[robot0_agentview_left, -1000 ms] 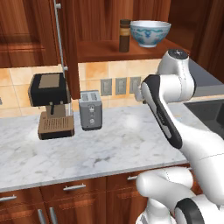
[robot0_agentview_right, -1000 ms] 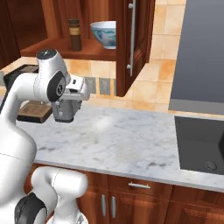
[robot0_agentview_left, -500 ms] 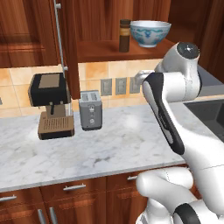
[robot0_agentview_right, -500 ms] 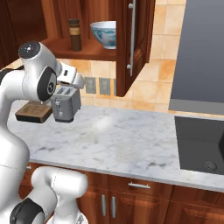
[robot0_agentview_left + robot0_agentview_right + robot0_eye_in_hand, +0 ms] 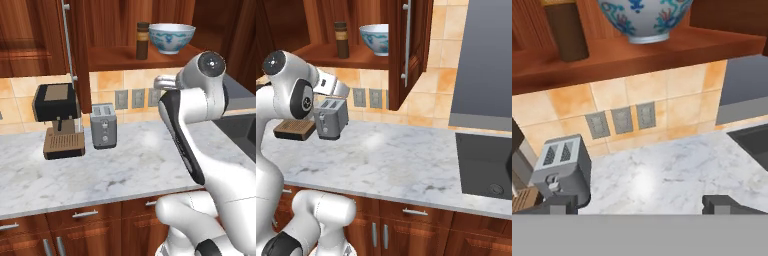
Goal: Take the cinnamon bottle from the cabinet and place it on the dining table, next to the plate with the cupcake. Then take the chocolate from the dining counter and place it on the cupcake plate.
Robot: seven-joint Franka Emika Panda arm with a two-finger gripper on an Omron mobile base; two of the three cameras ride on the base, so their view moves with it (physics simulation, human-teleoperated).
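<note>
Hand view: gripper empty, fingers spread wide, high over the counter; cinnamon bottle stands upright up-left of it, on the cabinet shelf beside the bowl.

marble counter, toaster (grey), coffee machine
</note>
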